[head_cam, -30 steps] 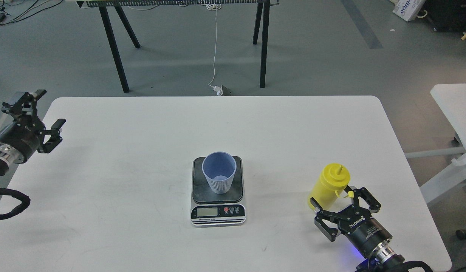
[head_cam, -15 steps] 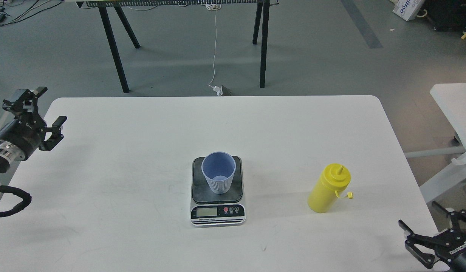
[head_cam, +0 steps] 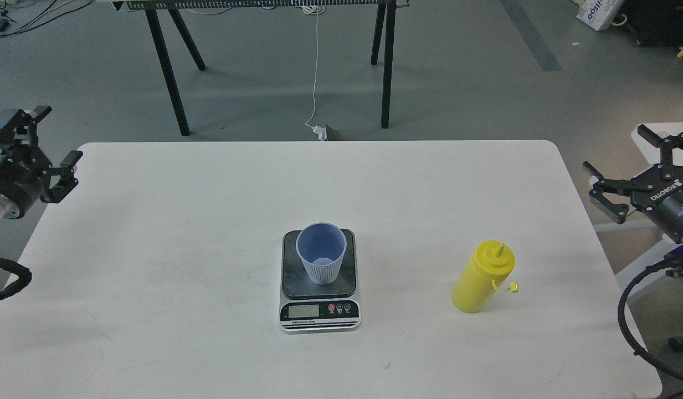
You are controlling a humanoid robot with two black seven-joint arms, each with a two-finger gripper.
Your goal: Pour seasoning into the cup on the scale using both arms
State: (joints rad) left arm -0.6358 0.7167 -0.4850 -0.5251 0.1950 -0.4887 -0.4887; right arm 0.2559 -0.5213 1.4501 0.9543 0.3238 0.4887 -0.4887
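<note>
The light-blue ribbed cup [head_cam: 321, 259] stands upright on the dark platform of the scale [head_cam: 319, 317] at the table's middle front. The yellow seasoning bottle [head_cam: 481, 277] stands upright to the right of the scale, its small cap hanging off on its tether. My right gripper [head_cam: 621, 152] is open and empty, off the table's right edge, well above and right of the bottle. My left gripper [head_cam: 54, 136] is open and empty at the table's far left corner.
The white table [head_cam: 208, 194] bears only the scale, cup and bottle. A second white table [head_cam: 665, 160] stands close on the right, behind my right gripper. Black trestle legs [head_cam: 169, 72] and a hanging white cable [head_cam: 314, 66] stand on the floor beyond.
My right gripper has left the bottle, swung out past the table's front right corner and risen to the right edge. My left gripper has drawn back up and left.
</note>
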